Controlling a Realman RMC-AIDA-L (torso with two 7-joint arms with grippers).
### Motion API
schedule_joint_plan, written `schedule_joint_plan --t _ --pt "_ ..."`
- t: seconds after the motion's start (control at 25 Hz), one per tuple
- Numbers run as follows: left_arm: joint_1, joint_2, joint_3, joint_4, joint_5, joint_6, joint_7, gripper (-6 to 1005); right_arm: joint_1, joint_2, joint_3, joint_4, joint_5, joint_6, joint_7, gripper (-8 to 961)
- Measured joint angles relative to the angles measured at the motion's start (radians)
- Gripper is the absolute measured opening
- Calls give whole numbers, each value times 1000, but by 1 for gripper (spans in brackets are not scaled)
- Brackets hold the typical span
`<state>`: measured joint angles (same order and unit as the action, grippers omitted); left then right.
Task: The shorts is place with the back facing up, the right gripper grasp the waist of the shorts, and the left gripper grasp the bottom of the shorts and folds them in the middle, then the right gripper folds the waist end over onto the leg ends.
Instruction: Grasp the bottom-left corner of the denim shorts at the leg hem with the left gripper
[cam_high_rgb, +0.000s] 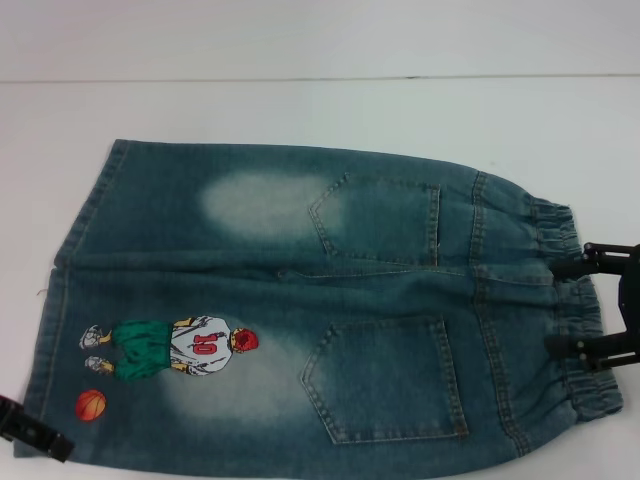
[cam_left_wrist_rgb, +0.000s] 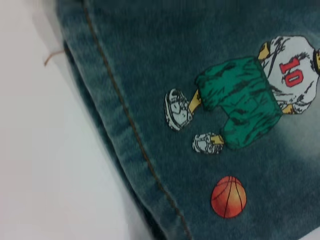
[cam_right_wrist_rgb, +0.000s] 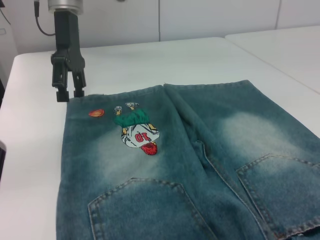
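The shorts (cam_high_rgb: 300, 300) lay flat on the white desk (cam_high_rgb: 300, 110), back side up, both back pockets showing, waist (cam_high_rgb: 570, 310) toward 3 o'clock and the bottom of the shorts (cam_high_rgb: 75, 260) toward 9 o'clock in my head view. Pale faded patches sat beside each pocket. The cartoon basketball player print (cam_high_rgb: 180, 347), number 10, lay on the nearer leg, with the small orange basketball print (cam_high_rgb: 91, 404) at about 8 o'clock from it, close to the hem.

My right gripper (cam_high_rgb: 590, 305) was at the 3 o'clock edge, its jaws spread, one finger (cam_high_rgb: 580, 265) over the upper part of the ruffled band, the other over the lower part. Whether they touched the cloth, I could not tell.

My left gripper (cam_right_wrist_rgb: 69, 92) hung at the hem corner near the basketball print, at about 8 o'clock in the head view, tips just at the denim edge. Its jaws stood wide open, pinching nothing I could see.

A loose thread (cam_left_wrist_rgb: 52, 56) stuck out from the hem onto the desk.
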<state>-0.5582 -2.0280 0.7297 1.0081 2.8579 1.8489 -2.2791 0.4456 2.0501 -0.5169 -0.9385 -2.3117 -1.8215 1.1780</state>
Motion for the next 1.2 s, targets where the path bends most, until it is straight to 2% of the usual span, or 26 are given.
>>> schedule_joint_plan --t 0.6,1.2 --pt "-26 20 11 -22 1 2 -19 924 7 3 1 3 0 9 0 926" --pt "-25 15 22 -54 1 17 -22 871 13 4 0 4 0 8 0 926"
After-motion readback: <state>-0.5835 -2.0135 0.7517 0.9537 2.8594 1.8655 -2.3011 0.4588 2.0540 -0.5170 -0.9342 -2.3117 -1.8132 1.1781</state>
